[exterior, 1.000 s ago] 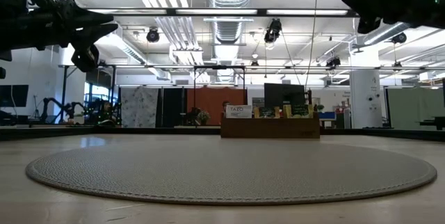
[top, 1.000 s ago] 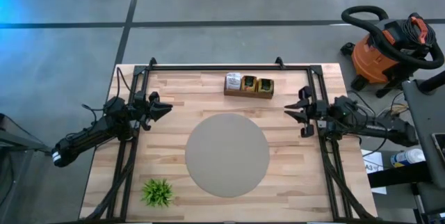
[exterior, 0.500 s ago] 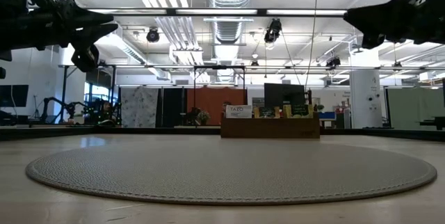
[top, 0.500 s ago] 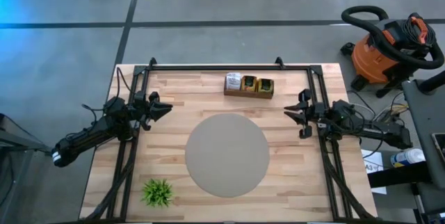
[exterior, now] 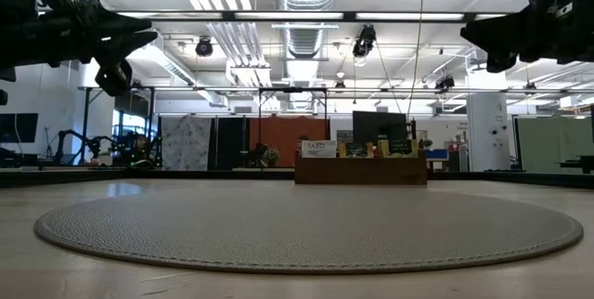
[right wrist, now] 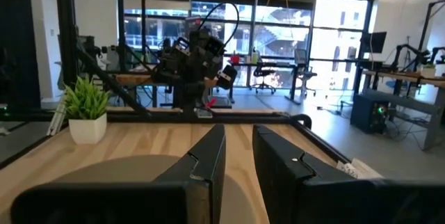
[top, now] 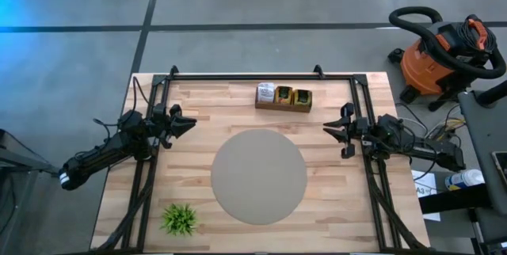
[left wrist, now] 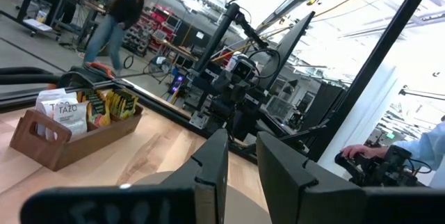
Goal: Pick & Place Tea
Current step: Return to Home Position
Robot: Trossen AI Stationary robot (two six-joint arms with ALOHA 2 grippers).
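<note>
With the round grey mat (top: pixel 259 176) nearest at frame centre, the left gripper (top: pixel 190 123) at mid-left and the right gripper (top: pixel 328 131) at mid-right hover empty with fingers slightly parted, and farthest, at upper centre, the tea (top: pixel 283 95) stands inside the wooden organizer (top: pixel 282 108).

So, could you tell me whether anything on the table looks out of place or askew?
Nothing stands out. The tea sits inside the wooden organizer at the far edge, the round mat lies flat, the plant stands upright, and the left end effector and right end effector hover at the sides of the table.
</note>
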